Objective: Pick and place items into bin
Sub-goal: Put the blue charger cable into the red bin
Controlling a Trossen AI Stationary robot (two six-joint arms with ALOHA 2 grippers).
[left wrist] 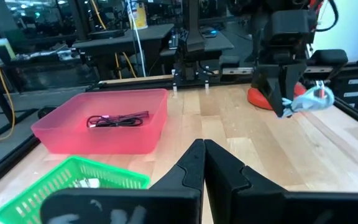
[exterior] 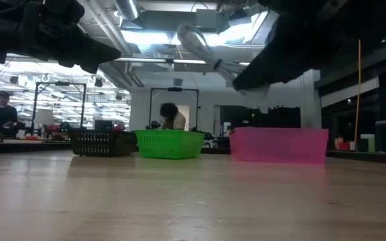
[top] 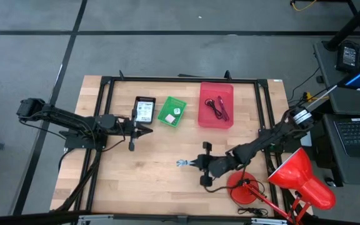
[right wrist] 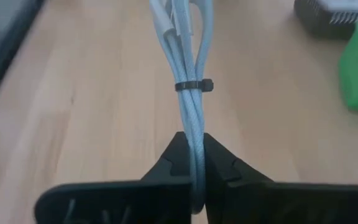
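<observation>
My right gripper (top: 194,164) hangs over the table's near middle, shut on a pale blue-white cable bundle (top: 181,163) bound by a black tie (right wrist: 193,85). My left gripper (top: 149,130) waits shut at the left, just in front of the bins, with nothing in it. Three bins stand in a row at the far side. The black bin (top: 145,110) holds a white printed packet. The green bin (top: 172,111) holds two small whitish items. The pink bin (top: 216,104) holds red and black cords (left wrist: 118,120). My right gripper pinches one end of the bundle's strands (right wrist: 194,155) between its two fingers. The fingers come from the table's right, slanting down. The bundle sticks out forward past the fingertips, in line with them, and is lifted clear of the table (left wrist: 309,99).
A red desk lamp (top: 299,175) with its round base (top: 245,187) stands at the near right, close behind my right arm. A black frame (top: 105,94) runs around the table. Bare wood lies between the gripper and the bins. People sit in the room beyond the table.
</observation>
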